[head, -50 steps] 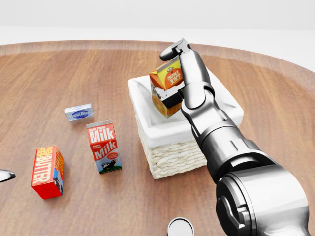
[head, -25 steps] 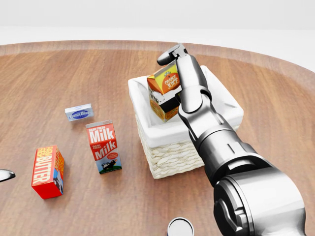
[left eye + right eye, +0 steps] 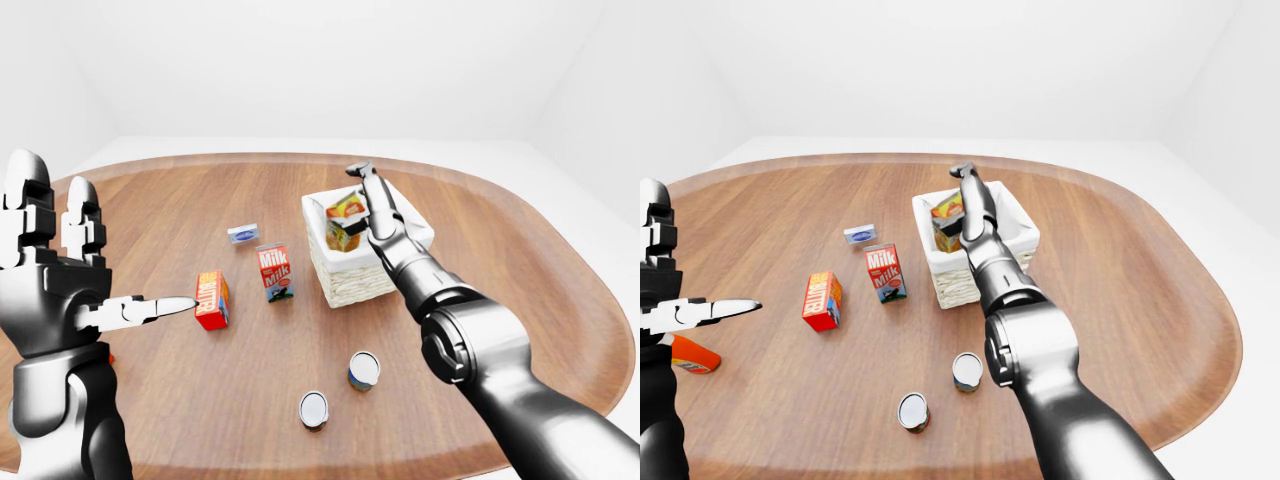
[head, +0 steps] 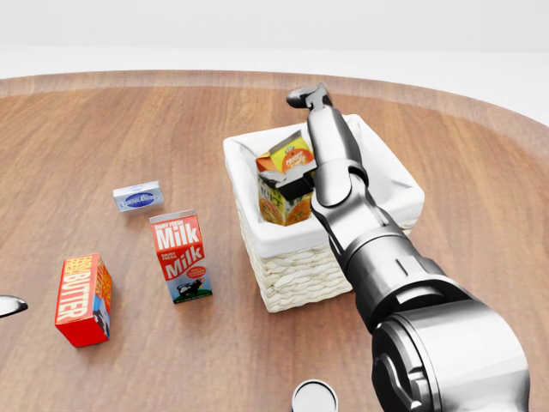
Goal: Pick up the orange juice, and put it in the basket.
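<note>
The orange juice carton (image 4: 286,182) sits tilted inside the white-lined wicker basket (image 4: 300,275), its base below the rim. My right hand (image 4: 302,137) reaches over the basket on the carton's right, with its fingers loosened and not closed round it; one fingertip (image 4: 302,94) points up and away. My left hand (image 3: 100,255) is raised at the left edge of the left-eye view, far from the basket. It is open with spread fingers and holds nothing.
On the round wooden table (image 4: 103,120), left of the basket, stand a milk carton (image 4: 180,256), a red butter box (image 4: 83,299) and a small blue-and-white box (image 4: 137,197). Two cans (image 3: 363,369) (image 3: 314,408) stand nearer me. An orange object (image 3: 695,355) lies at the far left.
The juice carton has dropped from above the rim down into the basket and tilted. My right hand stayed at about the same height and its fingers came off the carton.
</note>
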Controlling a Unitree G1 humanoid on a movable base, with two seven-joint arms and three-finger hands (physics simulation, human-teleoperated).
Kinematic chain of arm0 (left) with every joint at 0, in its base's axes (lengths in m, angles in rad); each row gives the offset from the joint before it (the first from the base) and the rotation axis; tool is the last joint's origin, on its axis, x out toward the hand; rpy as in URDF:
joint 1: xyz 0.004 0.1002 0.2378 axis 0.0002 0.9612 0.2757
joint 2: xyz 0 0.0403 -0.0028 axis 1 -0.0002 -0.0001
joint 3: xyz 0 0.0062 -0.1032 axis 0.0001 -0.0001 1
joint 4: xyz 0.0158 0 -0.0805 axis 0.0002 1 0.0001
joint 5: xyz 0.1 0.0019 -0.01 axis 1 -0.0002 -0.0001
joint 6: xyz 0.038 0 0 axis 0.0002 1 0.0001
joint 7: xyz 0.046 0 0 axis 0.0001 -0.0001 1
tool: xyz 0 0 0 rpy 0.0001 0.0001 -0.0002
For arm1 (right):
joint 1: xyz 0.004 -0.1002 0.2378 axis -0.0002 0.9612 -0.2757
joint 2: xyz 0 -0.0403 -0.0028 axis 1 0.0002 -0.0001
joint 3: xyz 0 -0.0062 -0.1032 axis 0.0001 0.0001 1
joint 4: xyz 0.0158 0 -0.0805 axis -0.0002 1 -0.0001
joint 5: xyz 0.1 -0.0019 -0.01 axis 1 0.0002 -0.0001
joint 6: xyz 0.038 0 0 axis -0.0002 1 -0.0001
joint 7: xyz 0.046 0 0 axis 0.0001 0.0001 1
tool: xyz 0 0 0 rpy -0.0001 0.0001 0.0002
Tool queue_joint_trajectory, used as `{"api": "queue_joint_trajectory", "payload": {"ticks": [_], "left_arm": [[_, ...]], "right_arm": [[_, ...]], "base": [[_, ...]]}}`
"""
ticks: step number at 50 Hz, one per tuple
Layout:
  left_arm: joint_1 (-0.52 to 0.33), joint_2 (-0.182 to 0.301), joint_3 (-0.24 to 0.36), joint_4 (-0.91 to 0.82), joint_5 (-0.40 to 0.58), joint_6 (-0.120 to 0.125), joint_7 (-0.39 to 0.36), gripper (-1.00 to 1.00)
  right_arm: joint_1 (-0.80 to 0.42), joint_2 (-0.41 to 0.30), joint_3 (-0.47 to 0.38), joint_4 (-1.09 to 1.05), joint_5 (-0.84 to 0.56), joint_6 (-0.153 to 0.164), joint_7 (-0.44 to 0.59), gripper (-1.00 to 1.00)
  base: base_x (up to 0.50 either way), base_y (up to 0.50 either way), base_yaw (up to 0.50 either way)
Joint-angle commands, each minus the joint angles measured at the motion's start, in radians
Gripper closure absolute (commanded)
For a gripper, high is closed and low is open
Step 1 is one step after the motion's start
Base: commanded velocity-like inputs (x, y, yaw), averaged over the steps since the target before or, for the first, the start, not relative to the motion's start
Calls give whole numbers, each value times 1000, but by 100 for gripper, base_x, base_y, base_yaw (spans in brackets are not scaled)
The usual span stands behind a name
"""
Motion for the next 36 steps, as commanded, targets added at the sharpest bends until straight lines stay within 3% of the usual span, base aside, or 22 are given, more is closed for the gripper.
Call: {"api": "queue_joint_trajectory", "payload": {"ticks": [1, 36], "left_arm": [[-1, 0, -1, -1, 1, 0, -1, -100], [0, 0, -3, 7, 1, 0, -2, -100]], "right_arm": [[-7, -4, -9, -14, -37, 0, -7, -100], [-38, -20, -6, -16, -37, 0, -5, -100]], "base": [[0, 0, 0], [0, 0, 0]]}}
